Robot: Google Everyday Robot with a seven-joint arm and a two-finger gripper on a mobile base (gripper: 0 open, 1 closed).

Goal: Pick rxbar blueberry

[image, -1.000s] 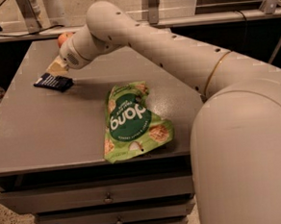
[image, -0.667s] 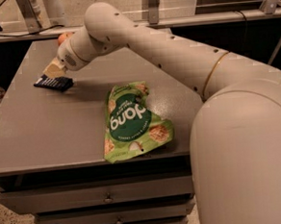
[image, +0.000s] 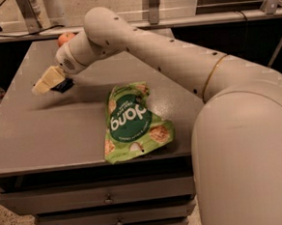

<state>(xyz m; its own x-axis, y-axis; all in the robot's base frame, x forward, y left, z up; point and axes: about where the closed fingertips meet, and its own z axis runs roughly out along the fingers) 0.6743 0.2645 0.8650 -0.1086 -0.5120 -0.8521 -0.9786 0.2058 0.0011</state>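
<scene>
**A:** Grey table (image: pixel 27 142) over a stack of drawers (image: pixel 113 198), with metal framing along the back. Where is the rxbar blueberry?

**B:** Beyond the green bag (image: pixel 132 124), toward the far left corner as the camera sees it. Only a dark sliver of the rxbar blueberry (image: pixel 64 86) shows, because the gripper (image: pixel 46 84) sits right over it, low by the tabletop and well apart from the bag.

**A:** Is the gripper clamped on the bar?

**B:** No, it's open. It covers most of the wrapper, but it doesn't have hold of it. The bar is lying flat.

**A:** How should it handle?

**B:** I'd judge it light, thin and fairly stiff, with a slick, crinkly wrapper that could slide out of a shallow pinch. The best hold is probably across the narrow width near the middle, on the long edges rather than the sealed ends. Since it lies so low, the grasp has to start almost at the tabletop.

**A:** Anything else nearby?

**B:** A red apple (image: pixel 64 38), farther back from the bag, behind the arm.
</scene>
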